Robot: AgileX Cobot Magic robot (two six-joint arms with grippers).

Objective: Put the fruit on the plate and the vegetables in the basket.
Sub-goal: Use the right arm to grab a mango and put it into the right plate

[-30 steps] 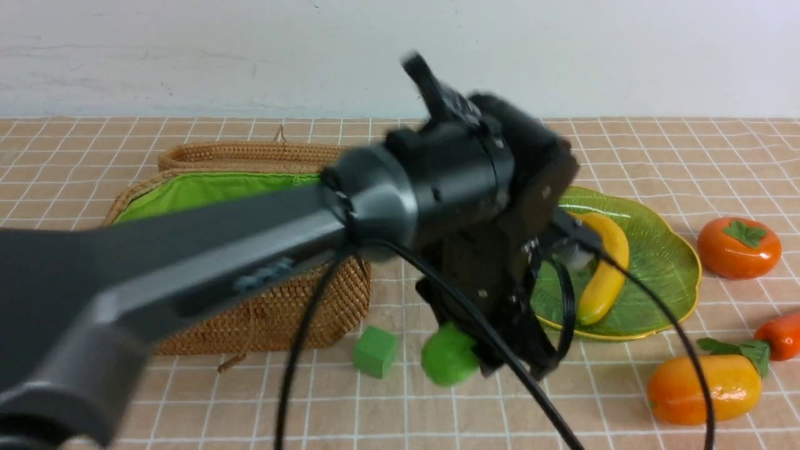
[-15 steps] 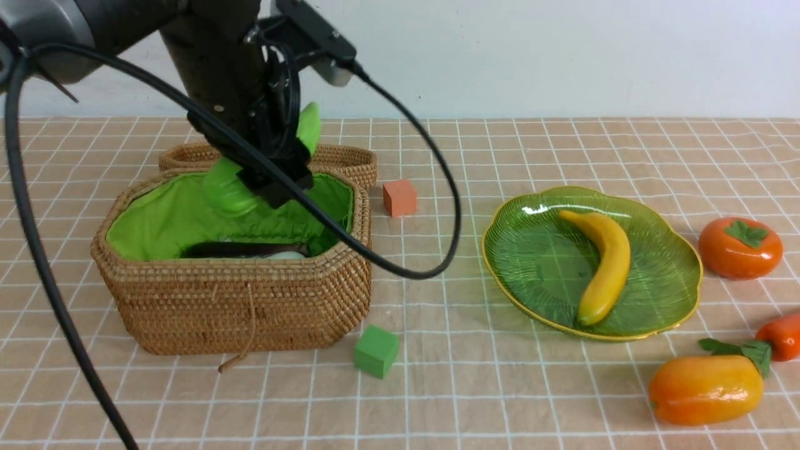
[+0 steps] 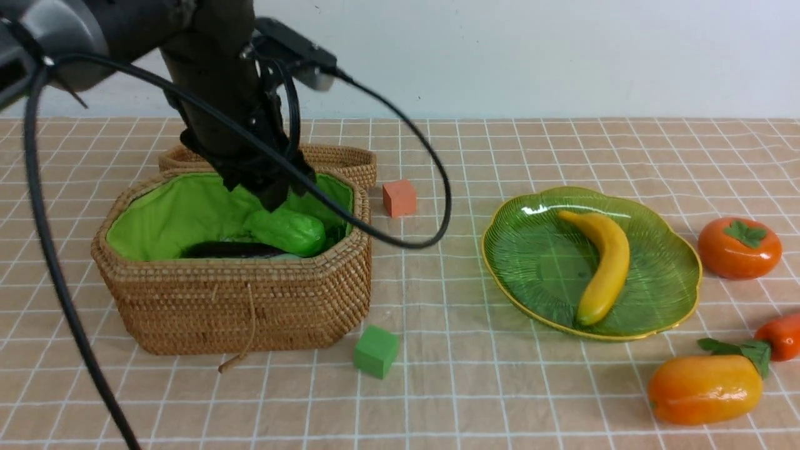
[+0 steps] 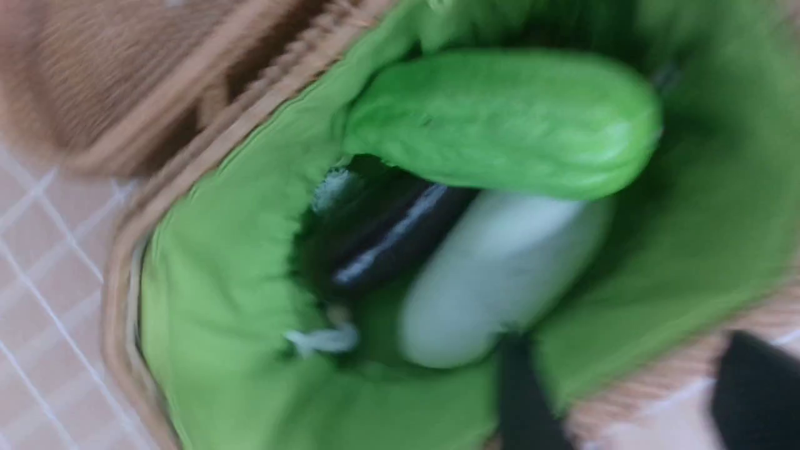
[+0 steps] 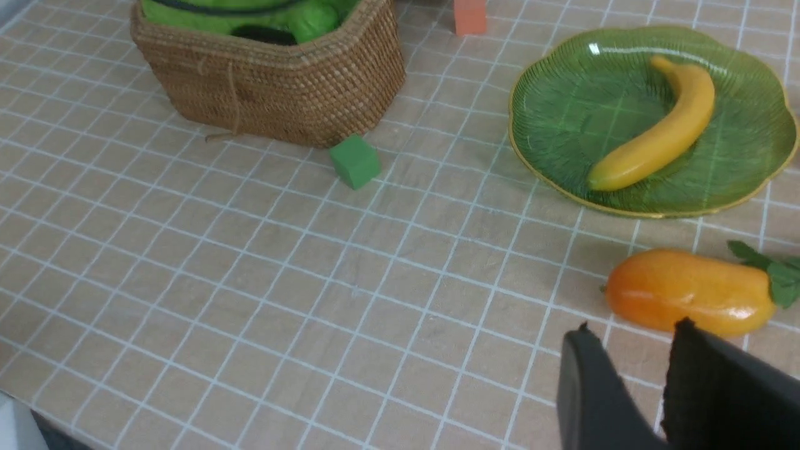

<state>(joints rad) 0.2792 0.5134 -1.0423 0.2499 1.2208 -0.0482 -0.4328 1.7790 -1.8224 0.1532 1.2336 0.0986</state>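
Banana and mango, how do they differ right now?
The banana lies on the plate; the mango lies on the table, off it. The banana is slim, curved and yellow; the mango is plump, oval and more orange. Both are glossy.

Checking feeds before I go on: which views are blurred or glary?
Front view: sharp, bright glare streaks on the plate. Left wrist view: heavily motion-blurred, yet the gourd in the basket is recognisable. Right wrist view: sharp, small highlights on the mango.

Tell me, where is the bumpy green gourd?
In the front view, the gourd lies inside the basket on the robot's left, atop the eggplant and white radish.
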